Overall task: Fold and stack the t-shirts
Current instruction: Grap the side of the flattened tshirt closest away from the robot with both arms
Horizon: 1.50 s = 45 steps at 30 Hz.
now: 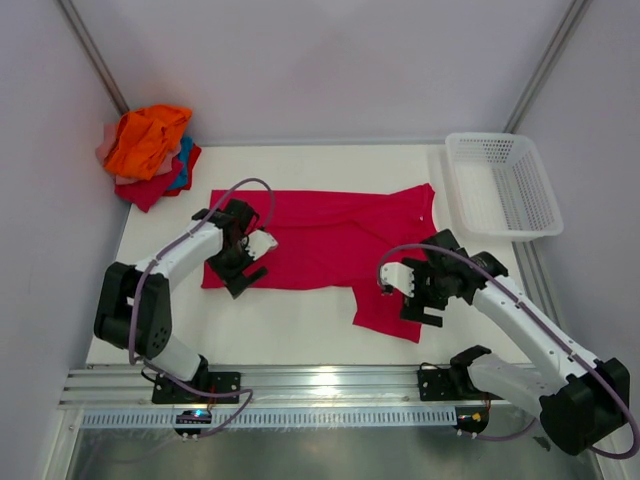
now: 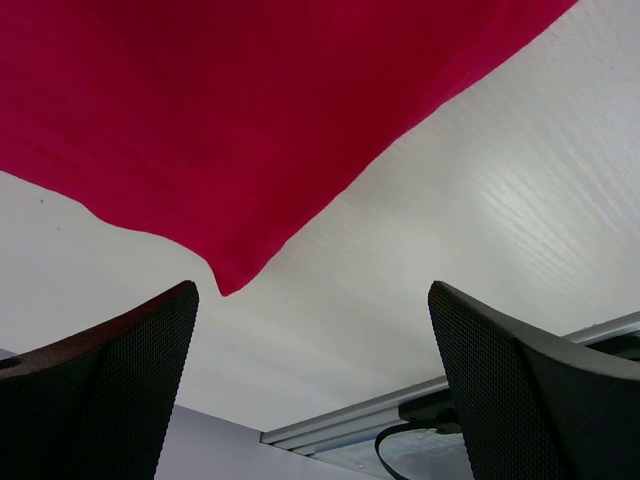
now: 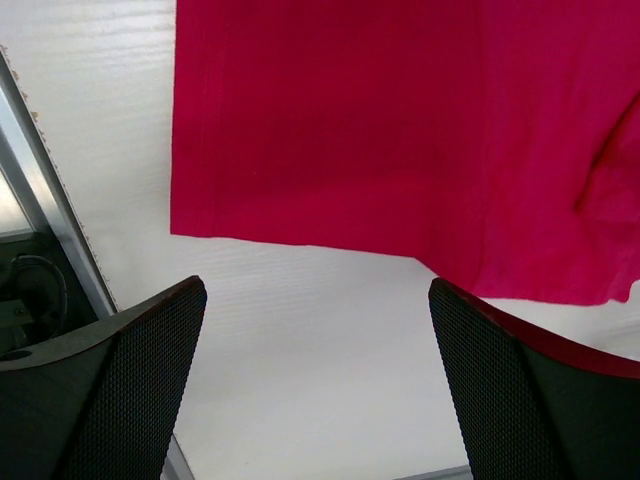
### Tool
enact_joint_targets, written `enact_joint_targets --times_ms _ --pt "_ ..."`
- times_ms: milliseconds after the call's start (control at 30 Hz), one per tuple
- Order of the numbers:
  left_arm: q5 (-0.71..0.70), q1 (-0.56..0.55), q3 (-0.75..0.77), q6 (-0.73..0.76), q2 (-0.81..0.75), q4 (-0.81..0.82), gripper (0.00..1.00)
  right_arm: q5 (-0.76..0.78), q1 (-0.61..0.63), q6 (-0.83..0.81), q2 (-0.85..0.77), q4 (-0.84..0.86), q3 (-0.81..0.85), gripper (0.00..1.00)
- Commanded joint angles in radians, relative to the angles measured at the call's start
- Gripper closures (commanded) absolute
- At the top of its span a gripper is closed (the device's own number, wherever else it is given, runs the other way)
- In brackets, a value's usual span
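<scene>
left jaws: standing wide apart, hovering over crimson t-shirt point(image 1: 320, 240) corner
right jaws: gaping apart, empty, hovering at same shirt's edge
t-shirt pile point(image 1: 150, 145): sitting on counter point(image 1: 300, 330) far-left corner

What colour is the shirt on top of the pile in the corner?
The top shirt is bright orange, clearest in the top view.

A white mesh basket point(image 1: 490, 137) sits at the far right of the white table point(image 1: 300, 332).
</scene>
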Motion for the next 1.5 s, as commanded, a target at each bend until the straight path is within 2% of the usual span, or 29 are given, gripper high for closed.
enact_joint_targets --times_ms 0,400,600,733,933,1233,1367,1467 --pt "0.003 0.014 0.056 -0.016 0.019 0.017 0.01 -0.08 0.037 -0.042 0.021 -0.039 0.062 0.03" --pt "0.032 0.033 0.101 -0.02 0.059 -0.002 0.01 -0.198 0.155 -0.125 0.032 -0.214 0.065 0.03" --pt "0.043 0.033 0.127 -0.034 0.077 -0.003 0.01 -0.219 0.212 -0.066 0.056 -0.168 0.043 0.04" --pt "0.045 0.033 0.145 -0.062 0.095 0.0 0.01 -0.159 0.279 0.063 0.105 -0.076 -0.002 0.04" --pt "0.042 0.033 0.162 -0.082 0.115 -0.002 0.01 -0.15 0.282 0.145 0.124 -0.052 -0.024 0.03" --pt "0.016 0.033 0.202 -0.046 0.122 -0.01 0.01 0.113 0.282 0.361 0.165 0.154 -0.085 0.04" --pt "0.014 0.034 0.213 -0.028 0.131 -0.014 0.01 0.165 0.282 0.399 0.214 0.2 -0.085 0.04" --pt "0.016 0.041 0.219 -0.017 0.135 -0.013 0.01 0.139 0.282 0.367 0.218 0.168 -0.088 0.04"
